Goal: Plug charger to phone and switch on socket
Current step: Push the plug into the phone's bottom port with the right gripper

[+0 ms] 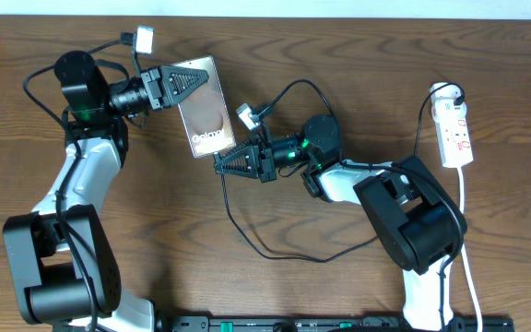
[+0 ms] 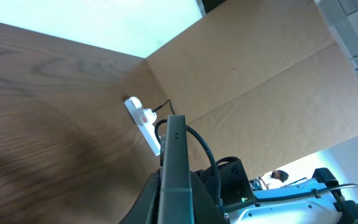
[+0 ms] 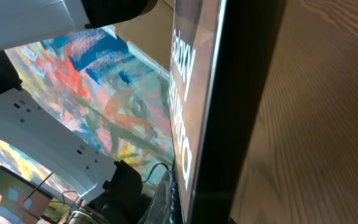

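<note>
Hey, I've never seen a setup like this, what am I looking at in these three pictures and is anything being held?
These are two robot arms at a wooden table. One picture looks down from above; the other two come from small cameras on each wrist. From above, the left gripper is shut on the phone, holding it edge-on, as the left wrist view shows. The right gripper is shut beside the phone's lower end, on the black charger cable as far as I can tell. The white power strip lies far right.
</note>
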Controlling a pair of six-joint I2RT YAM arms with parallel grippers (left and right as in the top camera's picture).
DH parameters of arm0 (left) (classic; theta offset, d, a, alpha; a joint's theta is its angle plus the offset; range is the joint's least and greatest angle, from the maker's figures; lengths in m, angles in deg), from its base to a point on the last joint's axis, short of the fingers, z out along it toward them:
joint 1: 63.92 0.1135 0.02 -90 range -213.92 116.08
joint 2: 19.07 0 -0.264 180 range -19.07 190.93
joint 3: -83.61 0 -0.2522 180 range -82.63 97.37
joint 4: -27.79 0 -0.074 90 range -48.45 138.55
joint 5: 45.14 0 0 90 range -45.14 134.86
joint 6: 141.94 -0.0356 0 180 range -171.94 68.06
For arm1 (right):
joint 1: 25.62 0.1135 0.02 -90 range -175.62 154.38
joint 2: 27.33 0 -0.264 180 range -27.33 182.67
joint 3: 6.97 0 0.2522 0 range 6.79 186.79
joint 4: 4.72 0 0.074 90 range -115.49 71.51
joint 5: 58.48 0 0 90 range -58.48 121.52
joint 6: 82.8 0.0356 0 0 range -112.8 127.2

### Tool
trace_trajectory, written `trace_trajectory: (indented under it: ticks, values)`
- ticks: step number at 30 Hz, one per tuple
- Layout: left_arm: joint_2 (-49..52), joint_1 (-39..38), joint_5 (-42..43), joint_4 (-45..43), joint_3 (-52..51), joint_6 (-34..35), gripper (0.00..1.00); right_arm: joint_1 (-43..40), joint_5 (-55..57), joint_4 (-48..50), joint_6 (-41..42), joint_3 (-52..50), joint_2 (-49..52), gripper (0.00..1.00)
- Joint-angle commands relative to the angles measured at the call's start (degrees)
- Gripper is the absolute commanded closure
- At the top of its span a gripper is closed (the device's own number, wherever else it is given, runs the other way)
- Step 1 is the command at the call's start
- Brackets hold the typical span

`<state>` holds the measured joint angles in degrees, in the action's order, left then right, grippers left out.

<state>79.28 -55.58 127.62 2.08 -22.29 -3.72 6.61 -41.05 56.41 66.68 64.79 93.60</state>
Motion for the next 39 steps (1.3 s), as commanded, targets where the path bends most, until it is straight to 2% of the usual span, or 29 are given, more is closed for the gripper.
trace_trajectory:
  ticks: [1,39]
  values:
    - [-0.94,-0.94,7.28,0.15,-0.13,0.07,0.93,-0.92,9.14,1.27,0.09,1.14,-0.46,0.99]
    - [-0.94,-1.09,7.28,0.15,-0.17,-0.83,0.92,-1.92,12.04,5.07,1.84,1.20,-0.46,0.99]
